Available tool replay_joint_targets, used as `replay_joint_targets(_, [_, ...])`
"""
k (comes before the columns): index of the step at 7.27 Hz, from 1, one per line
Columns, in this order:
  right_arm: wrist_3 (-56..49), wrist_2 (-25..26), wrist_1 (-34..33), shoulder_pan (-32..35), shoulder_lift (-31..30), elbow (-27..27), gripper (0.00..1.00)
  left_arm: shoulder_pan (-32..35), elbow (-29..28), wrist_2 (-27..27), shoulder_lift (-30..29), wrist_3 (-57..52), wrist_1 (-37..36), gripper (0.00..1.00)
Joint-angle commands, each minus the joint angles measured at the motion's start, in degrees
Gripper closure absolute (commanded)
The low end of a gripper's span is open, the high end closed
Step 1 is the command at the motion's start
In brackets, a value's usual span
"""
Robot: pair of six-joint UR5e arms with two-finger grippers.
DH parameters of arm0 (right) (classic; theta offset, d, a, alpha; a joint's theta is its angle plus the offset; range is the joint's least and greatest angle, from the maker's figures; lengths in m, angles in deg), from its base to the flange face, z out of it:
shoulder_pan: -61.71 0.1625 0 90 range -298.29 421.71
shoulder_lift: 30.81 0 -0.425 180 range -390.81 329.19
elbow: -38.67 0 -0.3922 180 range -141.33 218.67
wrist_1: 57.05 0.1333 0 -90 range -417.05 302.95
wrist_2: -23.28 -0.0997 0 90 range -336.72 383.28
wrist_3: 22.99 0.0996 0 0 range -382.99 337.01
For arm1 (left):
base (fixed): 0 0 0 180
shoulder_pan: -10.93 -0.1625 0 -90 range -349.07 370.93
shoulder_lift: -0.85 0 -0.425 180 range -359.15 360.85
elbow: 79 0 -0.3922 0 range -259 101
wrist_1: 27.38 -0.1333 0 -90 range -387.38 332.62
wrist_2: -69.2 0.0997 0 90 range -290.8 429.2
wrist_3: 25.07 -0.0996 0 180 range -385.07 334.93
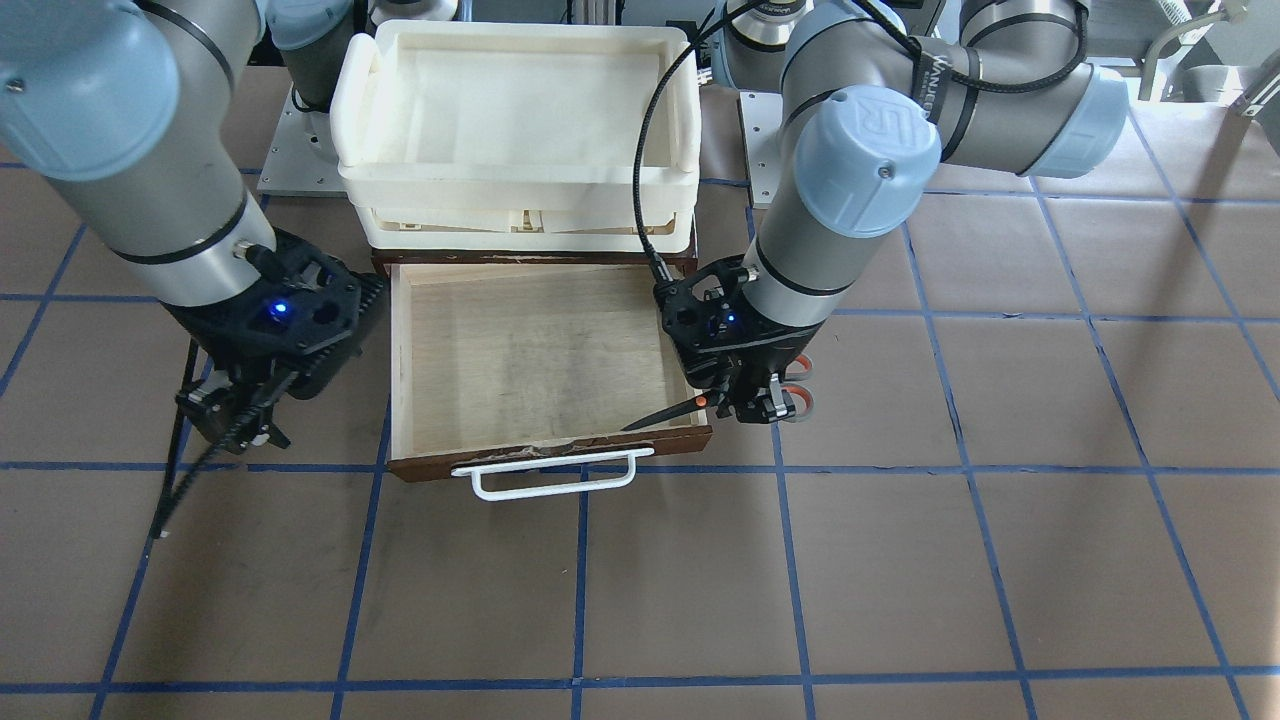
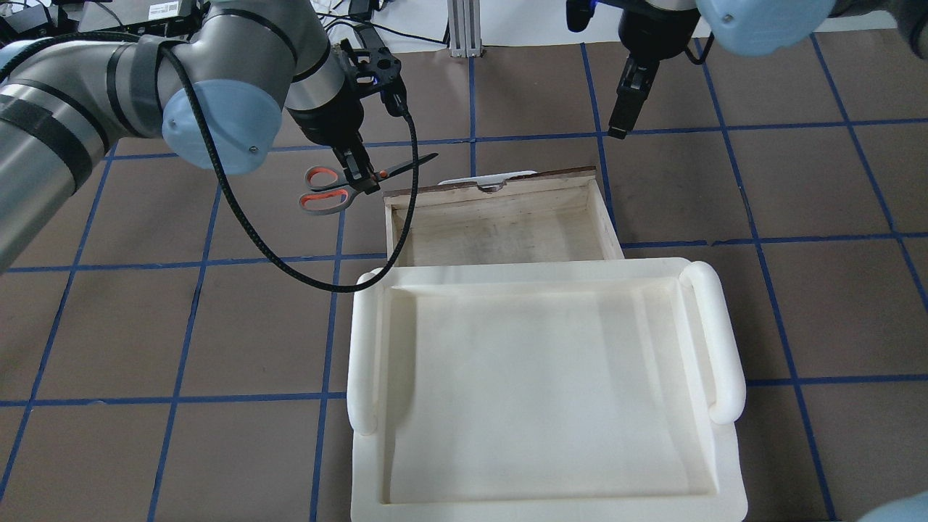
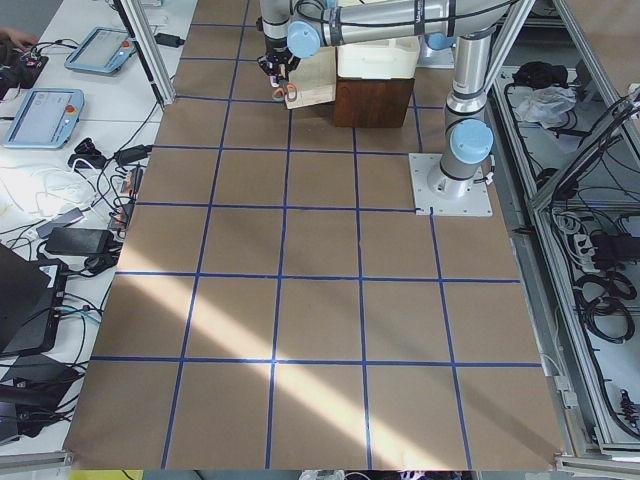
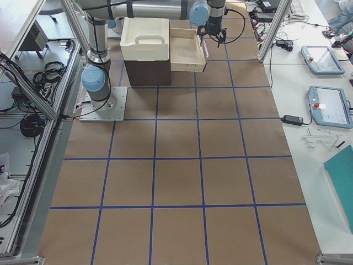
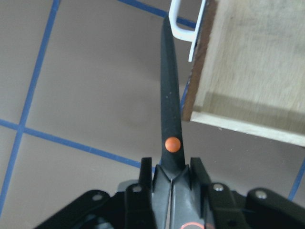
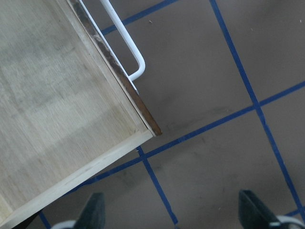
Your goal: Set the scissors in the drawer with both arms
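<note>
Left gripper (image 1: 745, 400) — clamped on the scissors (image 5: 170, 109) just behind the pivot; blade tip crosses the open drawer (image 1: 520, 350) at its front corner, loops outside. Transport step — next, probably carry inward, then release. Right gripper (image 6: 174, 212) spread, empty.

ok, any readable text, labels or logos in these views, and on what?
"UR": embossed on the blue joint cap of the left arm.
White print on the black strap round that arm: too blurred to read.
Barcode label on a black box, overhead view: too small.
</note>
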Motion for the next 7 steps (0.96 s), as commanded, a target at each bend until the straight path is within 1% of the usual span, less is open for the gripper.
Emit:
replay_joint_targets(1, [19.0, 0.1, 3.4, -3.2, -5.6, -2.3, 0.0, 6.1, 0.3, 0.3, -0.6, 7.4, -0.8, 1.0])
replay_joint_targets(2, [31.9, 0.1, 3.8, -3.2, -6.8, -2.3, 0.0, 8.3, 0.3, 0.1, -0.6, 7.9, -0.8, 1.0])
replay_joint_targets(3, [39.9, -0.2, 5.8, -3.0, -8.2, -2.3, 0.0, 10.2, 0.3, 0.2, -1.0, 11.1, -0.8, 1.0])
replay_joint_targets(4, [50.3, -0.6, 6.1, -2.4, -8.5, -2.3, 0.0, 12.5, 0.5, 0.3, -1.2, 12.9, -0.9, 1.0])
replay_joint_targets(5, [57.2, -1.8, 6.1, -1.3, -9.1, -2.3, 0.0, 13.1, 0.5, 0.3, -1.3, 13.0, -0.8, 1.0])
replay_joint_targets(6, [64.4, -1.7, 6.2, -0.6, -9.3, -2.3, 0.0, 13.1, 0.7, 0.1, -1.4, 13.1, -0.7, 1.0])
replay_joint_targets(7, [66.3, -1.6, 6.3, -0.1, -9.7, -2.3, 0.0, 13.1, 2.5, 0.1, -1.4, 12.9, -1.1, 1.0])
